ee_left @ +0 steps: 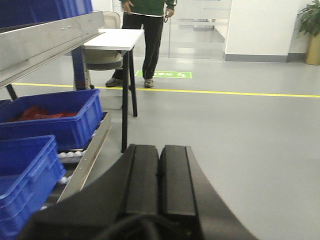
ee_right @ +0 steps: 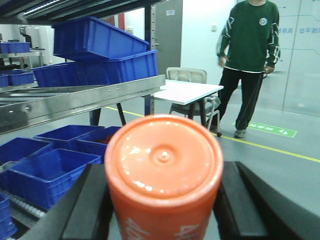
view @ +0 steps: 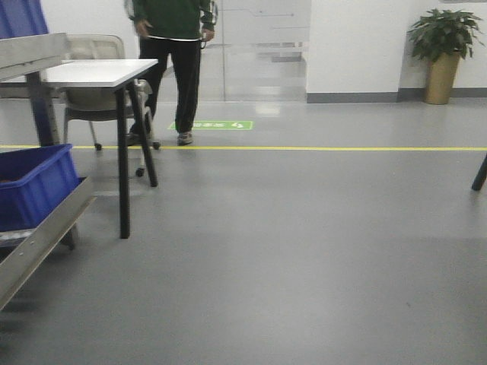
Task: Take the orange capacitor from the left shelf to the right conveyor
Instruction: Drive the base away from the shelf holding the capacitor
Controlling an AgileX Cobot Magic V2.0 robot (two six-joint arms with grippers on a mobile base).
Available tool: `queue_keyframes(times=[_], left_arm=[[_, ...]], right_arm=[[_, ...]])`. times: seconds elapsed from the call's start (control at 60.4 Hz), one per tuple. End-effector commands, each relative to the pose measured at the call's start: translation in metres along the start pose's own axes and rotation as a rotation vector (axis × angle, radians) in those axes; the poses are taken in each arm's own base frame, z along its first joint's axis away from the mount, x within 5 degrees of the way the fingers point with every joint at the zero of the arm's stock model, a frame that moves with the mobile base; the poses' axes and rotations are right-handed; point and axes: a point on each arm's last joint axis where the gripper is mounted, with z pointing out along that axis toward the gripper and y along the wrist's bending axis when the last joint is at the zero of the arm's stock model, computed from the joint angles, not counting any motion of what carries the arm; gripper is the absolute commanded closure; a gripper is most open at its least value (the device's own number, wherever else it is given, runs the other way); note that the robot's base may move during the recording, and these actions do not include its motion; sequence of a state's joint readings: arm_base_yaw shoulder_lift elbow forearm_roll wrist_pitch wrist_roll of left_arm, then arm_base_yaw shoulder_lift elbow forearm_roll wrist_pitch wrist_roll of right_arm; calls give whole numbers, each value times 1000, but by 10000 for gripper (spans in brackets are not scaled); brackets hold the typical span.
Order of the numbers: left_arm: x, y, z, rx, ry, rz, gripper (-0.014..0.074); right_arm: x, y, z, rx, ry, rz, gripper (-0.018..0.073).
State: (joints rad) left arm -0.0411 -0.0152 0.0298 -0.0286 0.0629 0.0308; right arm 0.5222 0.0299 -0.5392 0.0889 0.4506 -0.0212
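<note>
r gripper [ee_right: 164, 210] clamped on orange capacitor [ee_right: 164, 160], flat top facing cam. l gripper [ee_left: 159, 182] pads pressed together, nothing between.

The capacitor [ee_right: 164, 165] sits between the fingers [ee_right: 90, 205] of the right pincer [ee_right: 165, 202]. Left of it runs the left shelf [ee_right: 90, 97], with upper bins [ee_right: 100, 37] on it and lower bins [ee_right: 50, 172] beneath. Behind stands a counter [ee_right: 187, 91], a chair [ee_right: 186, 75] behind that, and a person [ee_right: 250, 55] to its right.

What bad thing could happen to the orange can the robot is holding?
The orange capacitor is pinched only by the right tool, so it might slip and drop onto the floor. A person stands near the white table; a wide swing could come too close.
</note>
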Motion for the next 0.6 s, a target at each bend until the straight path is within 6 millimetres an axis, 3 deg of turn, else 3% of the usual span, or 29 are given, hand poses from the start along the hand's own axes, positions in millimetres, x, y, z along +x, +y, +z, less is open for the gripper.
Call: queue_keyframes(times=[0.0,0.579], left_arm=[[1,0,0,5,-70,-13,722],[1,0,0,5,-70,-13,722]], right_arm=[[-16,0,0,2,-108,-8,510],[-16,0,0,2,-108,-8,510]])
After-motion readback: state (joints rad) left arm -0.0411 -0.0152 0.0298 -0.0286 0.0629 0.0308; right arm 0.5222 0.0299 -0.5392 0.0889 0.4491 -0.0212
